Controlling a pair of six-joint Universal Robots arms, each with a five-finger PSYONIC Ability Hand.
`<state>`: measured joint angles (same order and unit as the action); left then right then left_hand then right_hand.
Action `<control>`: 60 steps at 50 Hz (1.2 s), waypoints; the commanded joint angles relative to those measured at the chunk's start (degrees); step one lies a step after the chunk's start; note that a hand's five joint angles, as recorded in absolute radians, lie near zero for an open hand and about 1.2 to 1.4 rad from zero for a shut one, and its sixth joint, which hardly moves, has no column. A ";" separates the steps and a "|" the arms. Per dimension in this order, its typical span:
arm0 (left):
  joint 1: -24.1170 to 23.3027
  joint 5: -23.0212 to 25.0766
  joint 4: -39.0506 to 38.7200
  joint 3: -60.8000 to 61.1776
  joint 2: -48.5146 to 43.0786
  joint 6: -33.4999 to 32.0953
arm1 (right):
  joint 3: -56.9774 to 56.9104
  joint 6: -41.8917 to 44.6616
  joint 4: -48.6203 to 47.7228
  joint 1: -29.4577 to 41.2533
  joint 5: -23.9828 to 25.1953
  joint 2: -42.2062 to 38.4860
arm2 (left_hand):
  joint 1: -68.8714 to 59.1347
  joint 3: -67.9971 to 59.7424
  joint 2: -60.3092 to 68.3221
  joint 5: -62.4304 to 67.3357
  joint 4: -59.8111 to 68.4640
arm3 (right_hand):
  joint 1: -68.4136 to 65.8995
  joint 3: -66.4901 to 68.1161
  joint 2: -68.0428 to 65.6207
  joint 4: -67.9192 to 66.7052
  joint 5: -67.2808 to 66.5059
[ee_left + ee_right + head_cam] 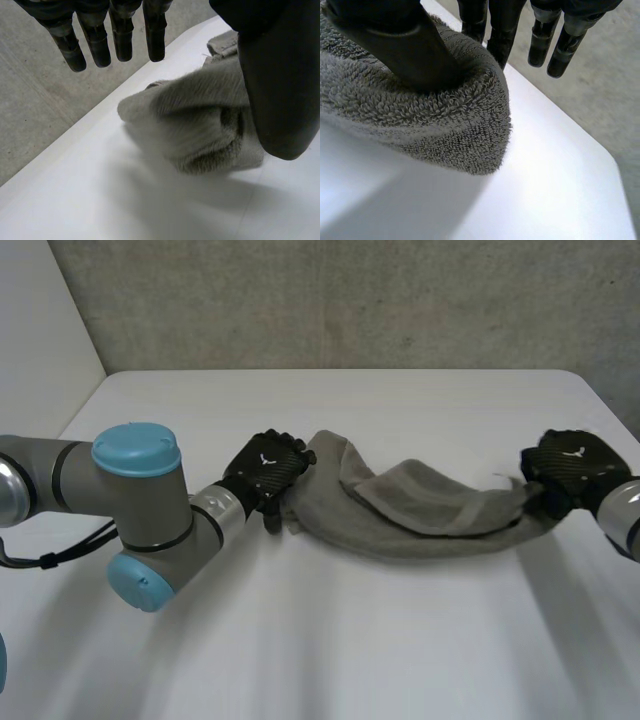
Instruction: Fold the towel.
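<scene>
A grey towel [420,515] lies bunched in a long sagging band across the white table [340,640], stretched between both hands. My left hand [265,468] is at its left end. In the left wrist view that hand [280,75] has straight fingers [120,35] held clear of the cloth, while the thumb lies against the towel's rolled end [200,125]. My right hand [572,468] is at the towel's right end. In the right wrist view its thumb [405,45] presses the terry edge [445,115] against two fingers behind it, and the other fingers [555,35] point past the cloth.
A grey wall [350,300] rises behind the table's far edge. The right hand sits close to the table's right side, whose rounded corner [615,165] lies beyond its fingertips. Bare table spreads in front of the towel.
</scene>
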<state>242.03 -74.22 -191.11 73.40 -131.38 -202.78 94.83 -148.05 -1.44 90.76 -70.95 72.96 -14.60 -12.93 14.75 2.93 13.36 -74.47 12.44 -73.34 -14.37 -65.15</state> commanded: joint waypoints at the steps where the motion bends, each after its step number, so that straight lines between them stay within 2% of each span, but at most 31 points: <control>1: -0.95 -0.05 0.04 0.34 0.33 0.10 | -0.53 4.44 1.36 -0.85 -3.58 -0.01 | 0.52 2.93 -0.67 1.15 -3.36 | 25.53 -2.44 24.39 4.37 26.20; 2: -1.21 -0.05 0.12 0.43 0.42 0.10 | -0.53 4.27 1.53 -0.50 -4.72 0.34 | 0.18 2.93 -0.33 1.49 -3.36 | 45.68 -2.44 44.55 4.37 46.36; 3: -1.21 -0.05 0.13 0.43 0.42 0.10 | -0.53 4.00 1.62 -0.23 -5.60 0.69 | 0.18 2.93 -0.33 1.49 -3.36 | 60.37 -2.44 59.23 4.37 61.05; 5: -1.30 -0.05 0.13 0.61 0.42 -0.07 | -0.44 3.65 1.88 0.29 -6.22 1.56 | -0.16 2.93 0.00 1.82 -3.36 | 64.47 -2.44 63.34 4.37 65.15; 9: -1.30 -0.14 0.21 0.61 0.42 -0.16 | 0.35 -0.20 2.15 5.20 -6.31 4.20 | -0.16 2.93 0.01 1.83 -3.36 | 64.47 -2.44 63.34 4.37 65.15; 16: -1.65 -0.05 0.04 0.26 -0.02 -0.16 | 0.70 -5.75 1.62 11.72 -5.87 3.68 | -2.34 2.93 2.19 4.01 -3.36 | 64.47 -2.44 63.34 4.37 65.15; 18: -1.65 -0.05 0.04 -0.09 -0.20 -0.25 | -0.08 -7.51 0.83 14.70 -6.04 0.89 | -2.68 2.93 2.53 4.35 -3.36 | 64.47 -2.44 63.34 4.37 65.15; 27: -2.35 0.39 -1.98 -2.56 -3.88 -0.33 | -3.69 -8.74 -2.95 16.64 -6.40 -10.12 | -11.07 2.93 10.92 12.74 -3.36 | 64.47 -2.44 63.34 4.37 65.15; 30: -2.35 0.39 -3.47 -2.91 -4.76 -0.34 | -4.83 -8.57 -4.71 16.64 -6.57 -13.02 | -18.11 2.93 17.96 19.78 -3.36 | 56.48 -2.44 55.35 4.37 57.16; 31: -2.35 0.39 -3.48 -2.91 -4.77 -0.34 | -5.35 -8.57 -5.32 16.64 -6.66 -13.89 | -18.16 2.93 18.00 19.82 -3.36 | 48.82 -2.44 47.69 4.37 49.50; 32: -2.44 0.39 -4.44 -3.00 -5.12 -0.42 | -5.36 -8.57 -5.32 16.64 -6.66 -13.90 | -24.48 2.93 24.33 26.15 -3.36 | 48.74 -2.44 47.61 4.37 49.42; 33: -2.44 0.39 -4.44 -3.00 -5.12 -0.42 | -5.53 -8.48 -5.85 16.64 -6.57 -14.33 | -24.55 2.93 24.40 26.22 -3.36 | 37.25 -2.44 36.12 4.37 37.93; 34: -2.44 0.39 -5.49 -3.00 -5.38 -0.34 | -5.71 -8.48 -6.46 16.56 -6.49 -14.60 | -31.21 2.93 31.06 32.88 -3.36 | 24.98 -2.44 23.85 4.37 25.66; 35: -2.44 0.39 -6.54 -2.91 -5.47 -0.34 | -5.71 -8.48 -6.47 16.56 -6.49 -14.60 | -37.77 2.93 37.62 39.44 -3.36 | 24.86 -2.44 23.72 4.37 25.53; 36: -2.44 0.39 -6.55 -2.91 -5.47 -0.34 | -5.89 -8.48 -7.07 16.56 -6.57 -14.95 | -37.84 2.93 37.69 39.51 -3.36 | 14.20 -2.44 13.06 4.37 14.87; 37: -2.44 0.39 -7.16 -2.91 -5.64 -0.34 | -6.15 -8.39 -7.69 16.47 -6.83 -15.39 | -45.16 2.93 45.01 46.83 -3.36 | 1.94 -2.44 0.80 4.37 2.61; 38: -2.44 0.30 -7.43 -2.91 -5.82 -0.34 | -6.15 -8.39 -7.70 16.47 -6.84 -15.39 | -51.90 2.93 51.75 53.57 -3.36 | 1.81 -2.44 0.68 4.37 2.49; 39: -2.44 0.30 -7.43 -2.91 -5.82 -0.34 | -6.24 -8.39 -7.70 16.47 -6.84 -15.57 | -51.97 2.93 51.82 53.64 -3.36 | -5.46 -2.44 -6.59 4.37 -4.78; 40: -2.44 0.13 -7.43 -2.91 -5.82 -0.34 | -6.24 -8.39 -7.70 16.47 -6.84 -15.57 | -58.96 2.93 58.81 60.63 -3.36 | -5.53 -2.44 -6.66 4.37 -4.85; 43: -2.44 0.12 -7.08 -2.12 -4.77 -0.42 | -6.15 -8.48 -7.61 15.77 -6.75 -14.86 | -65.39 2.93 65.24 67.06 -3.36 | -5.53 -2.44 -6.66 4.37 -4.85; 47: -2.79 0.12 -6.91 -0.36 -2.31 -0.42 | -5.19 -9.35 -7.52 14.28 -5.87 -9.44 | -65.40 2.93 65.25 67.07 -3.36 | -5.53 -2.44 -6.66 4.37 -4.85; 53: -1.83 0.30 -6.73 8.31 7.95 -0.42 | -3.61 -12.60 -6.99 12.96 -5.78 -2.31 | -65.40 2.93 65.25 67.07 -3.36 | -5.53 -2.44 -6.66 4.37 -4.85; 57: -0.25 0.56 -6.12 17.10 15.60 -0.51 | -1.59 -12.70 -5.60 12.51 -4.73 0.50 | -65.40 2.93 65.25 67.07 -3.36 | -5.53 -2.44 -6.66 4.37 -4.85; 60: 0.11 0.83 -5.68 20.12 17.82 -0.42 | -0.27 -12.61 -3.58 12.25 -3.15 1.92 | -65.40 2.93 65.25 67.07 -3.36 | -5.53 -2.44 -6.66 4.37 -4.85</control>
<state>240.82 -73.82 -197.57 85.14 -120.50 -203.25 91.97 -160.35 -7.83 103.57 -76.15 71.47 -71.98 -12.93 73.99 65.44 13.36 -75.30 12.44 -75.06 -14.37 -66.92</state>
